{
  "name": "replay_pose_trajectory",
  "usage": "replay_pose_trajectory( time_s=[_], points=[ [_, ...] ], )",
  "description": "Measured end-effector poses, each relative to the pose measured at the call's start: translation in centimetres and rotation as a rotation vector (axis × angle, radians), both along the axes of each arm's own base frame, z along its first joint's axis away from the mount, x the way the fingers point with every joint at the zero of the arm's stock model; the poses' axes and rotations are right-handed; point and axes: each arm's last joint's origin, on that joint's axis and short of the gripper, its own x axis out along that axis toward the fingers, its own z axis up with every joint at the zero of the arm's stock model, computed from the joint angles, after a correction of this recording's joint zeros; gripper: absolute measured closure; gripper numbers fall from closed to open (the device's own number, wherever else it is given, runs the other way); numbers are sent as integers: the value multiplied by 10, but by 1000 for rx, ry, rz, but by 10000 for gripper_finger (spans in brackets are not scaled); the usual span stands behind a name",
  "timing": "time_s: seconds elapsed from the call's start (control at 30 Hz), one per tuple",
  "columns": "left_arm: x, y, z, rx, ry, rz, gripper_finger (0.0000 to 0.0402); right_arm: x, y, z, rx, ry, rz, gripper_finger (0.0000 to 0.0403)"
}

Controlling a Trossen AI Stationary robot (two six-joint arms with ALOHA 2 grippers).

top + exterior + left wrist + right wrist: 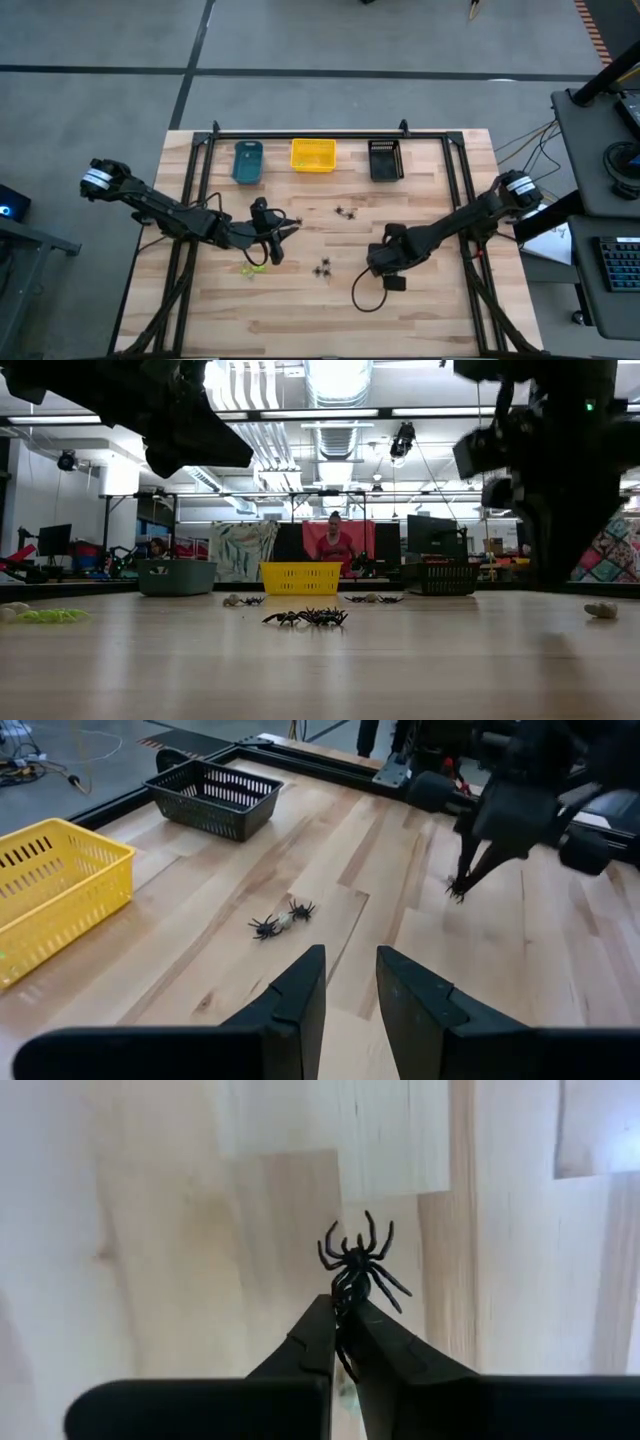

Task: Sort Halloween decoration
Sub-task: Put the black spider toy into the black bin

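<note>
Black spider pinched in the right gripper.
Its lower legs vanish between the closed fingers; the left gripper waits part open, empty.

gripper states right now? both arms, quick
Left gripper: open, holding nothing, above the table.
Right gripper: shut on a black spider.

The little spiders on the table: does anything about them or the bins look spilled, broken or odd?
Nothing stands out. The spider trinkets lie scattered on the wooden table, the three bins stand upright in a row, and the right gripper is shut on one black spider.
</note>
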Motion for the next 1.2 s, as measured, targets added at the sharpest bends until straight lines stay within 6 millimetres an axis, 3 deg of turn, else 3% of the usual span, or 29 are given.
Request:
replay_pose_trajectory(
  time_s=[0.23, 0.63, 0.9, 1.2],
  points=[
    [0, 0, 0, -2, -5, 0, 326, -1, -7, 12, 64, -32, -65, 390],
    [0, 0, 1, -2, -5, -1, 326, 4, -8, -9, 12, -12, -35, 336],
    [0, 0, 1, -2, -6, 0, 326, 4, -12, -10, -7, -10, -9, 390],
    [0, 0, 1, -2, -6, 0, 326, 5, -13, -10, -13, -10, 25, 376]
  ],
)
